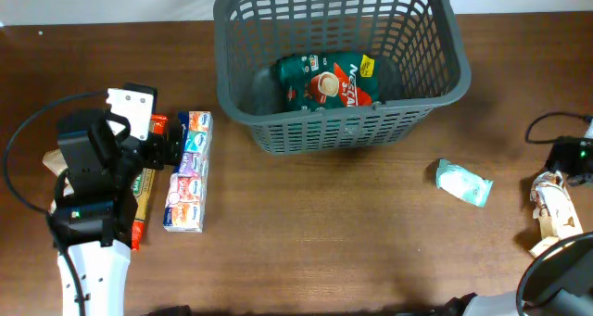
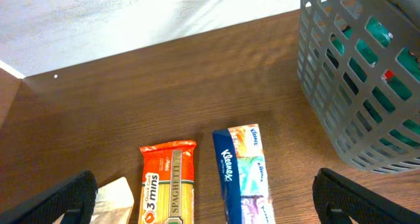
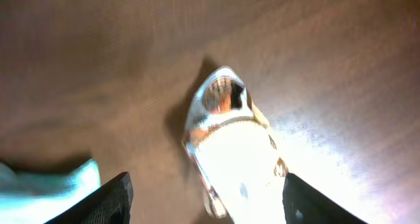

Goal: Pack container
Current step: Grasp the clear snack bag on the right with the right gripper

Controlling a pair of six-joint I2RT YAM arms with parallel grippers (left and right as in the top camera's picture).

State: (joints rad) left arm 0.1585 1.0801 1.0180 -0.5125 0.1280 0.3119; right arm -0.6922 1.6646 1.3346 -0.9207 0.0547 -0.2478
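Container [image 1: 334, 131]: matt grey moulded plastic lattice. Table [image 1: 324, 233]: smooth brown wood grain, satin sheen. Green packet [image 1: 329, 82]: glossy film. Spaghetti packet [image 2: 168, 184]: glossy plastic wrap.

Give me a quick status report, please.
Left jaws open by spaghetti, tissues. Right jaws open over clear packet. Basket holds one coffee pack. Nothing blocking basket.

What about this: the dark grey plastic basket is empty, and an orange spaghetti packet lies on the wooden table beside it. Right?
One thing is wrong: the dark grey plastic basket is not empty; the overhead view shows a green coffee pouch inside. The orange spaghetti packet does lie on the table beside it.
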